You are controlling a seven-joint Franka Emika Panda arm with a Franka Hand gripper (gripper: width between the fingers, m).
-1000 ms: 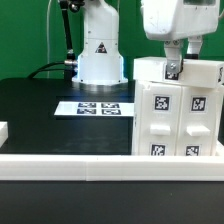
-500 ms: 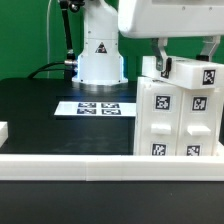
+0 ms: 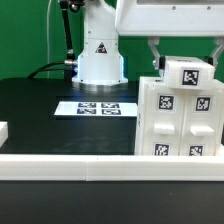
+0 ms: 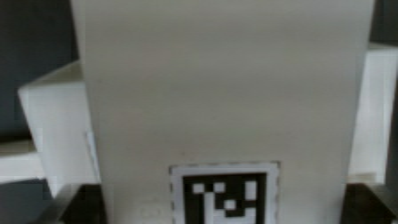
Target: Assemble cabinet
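Observation:
The cabinet's large white box [image 3: 178, 125] stands at the exterior view's right, with tagged panels on its front. A smaller white panel [image 3: 187, 74] with a black-and-white tag is held level at the top of the box. My gripper [image 3: 184, 58] hangs right over it, its fingers [image 3: 153, 52] down on either side, shut on this panel. In the wrist view the panel [image 4: 214, 90] fills the middle, with its tag [image 4: 224, 195] by the jaws. Part of the box [image 4: 50, 120] shows behind it.
The marker board [image 3: 98, 107] lies flat on the black table in front of the robot base [image 3: 100, 55]. A long low white rail [image 3: 70, 163] runs along the near edge. A small white piece [image 3: 3, 130] sits at the exterior view's left edge.
My gripper has turned in place over the box. The tagged panel in it has turned with it, so its tag now faces forward.

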